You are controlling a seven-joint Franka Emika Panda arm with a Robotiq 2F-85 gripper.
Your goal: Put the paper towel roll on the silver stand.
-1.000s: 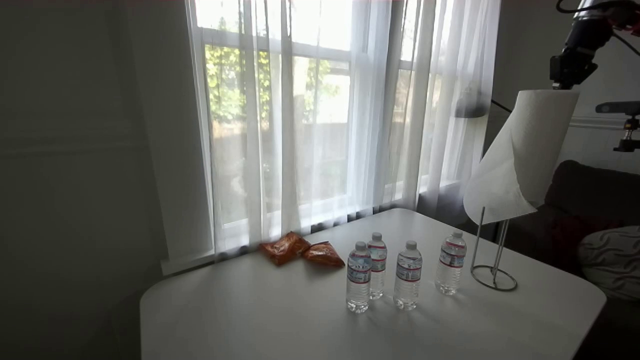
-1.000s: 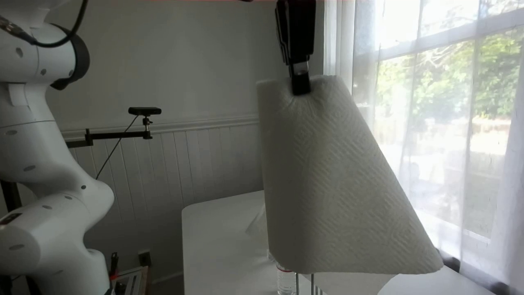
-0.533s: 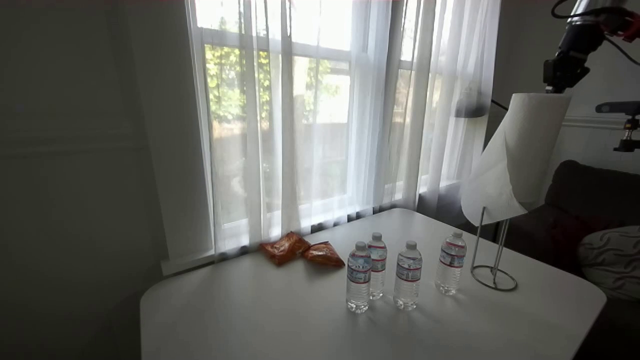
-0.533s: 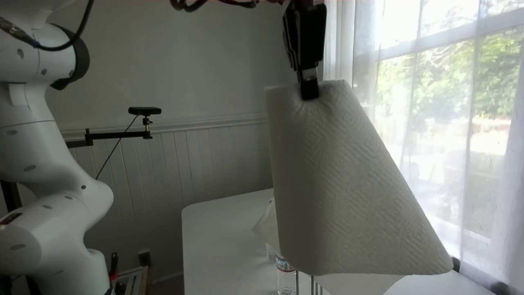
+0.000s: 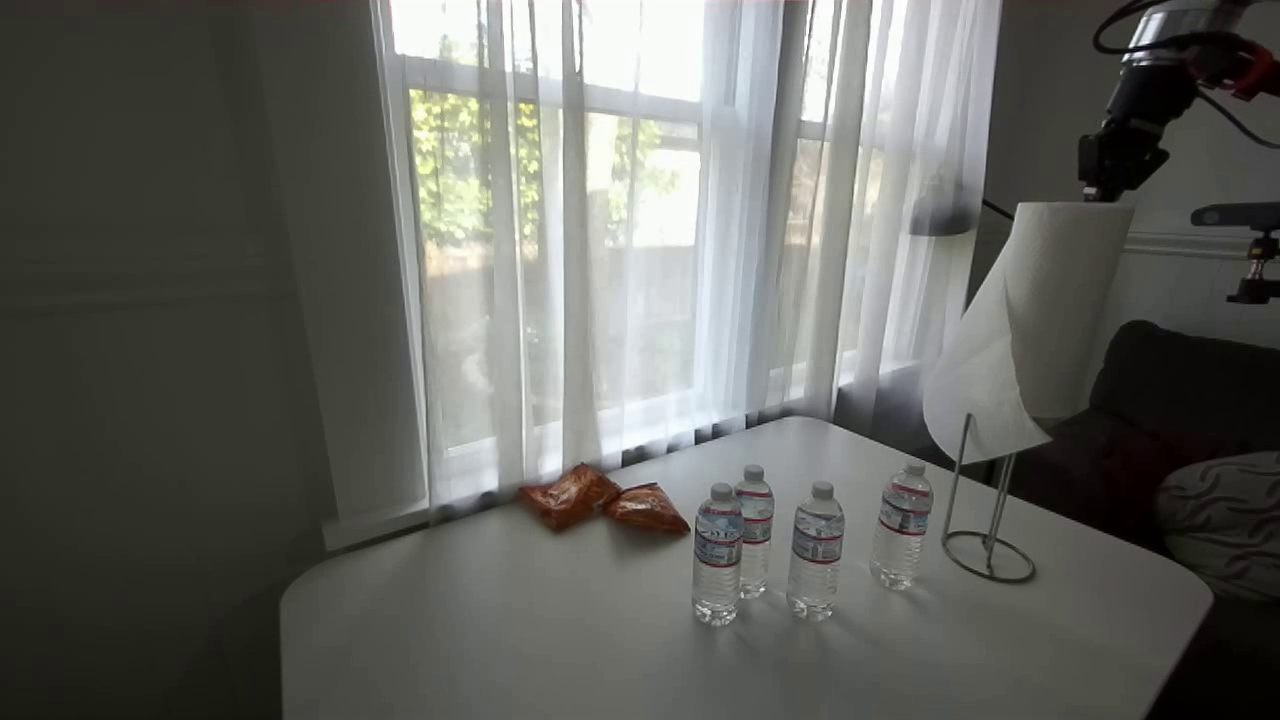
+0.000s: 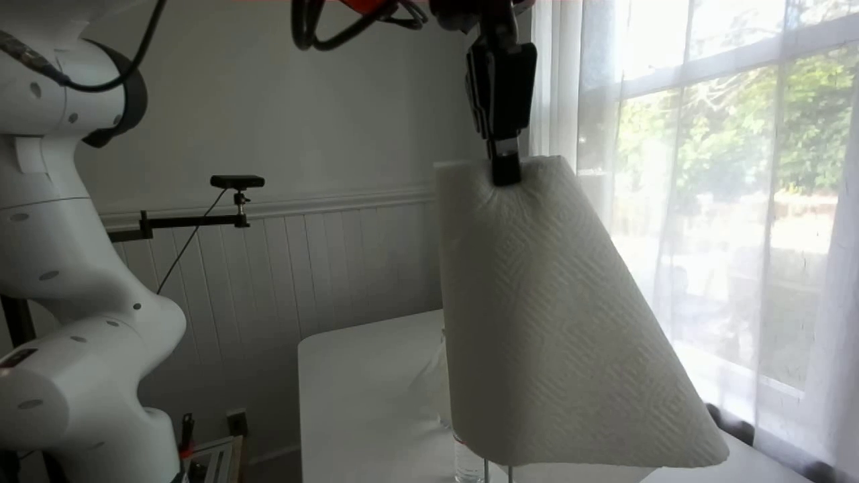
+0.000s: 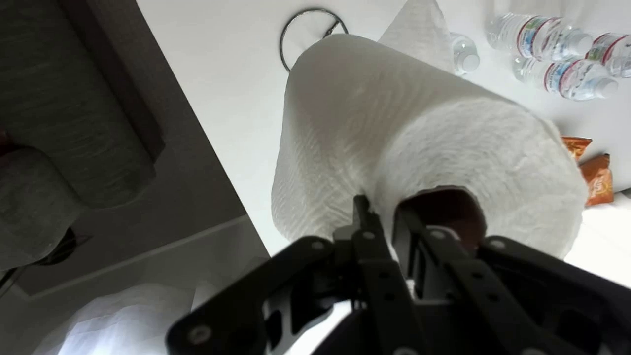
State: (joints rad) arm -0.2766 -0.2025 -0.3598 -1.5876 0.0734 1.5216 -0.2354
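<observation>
The white table (image 5: 560, 640) is running out of both exterior views at the bottom, one edge lying along the curtain (image 5: 580, 300), the next facing the dim sofa (image 5: 1190, 390). The arm (image 6: 74, 255) is standing off the edge opposite the curtain, its upper links being cut off. The roll (image 6: 557, 322) is hanging over the stand (image 5: 1000, 500) near the sofa edge, leaning slightly, its loose sheet flaring. It is covering part of the stand in every view; whether a rod is entering the core I cannot tell. The gripper (image 7: 383, 212) is pointing down, its jaws pinching the roll's upper wall, one outside, one in the core. Four capped bottles (image 5: 815, 555) are standing farther from the sofa edge, one partly covering another; their fill is hard to make out. Two packets (image 5: 572, 497) are lying by the curtain edge, their contents hidden.
</observation>
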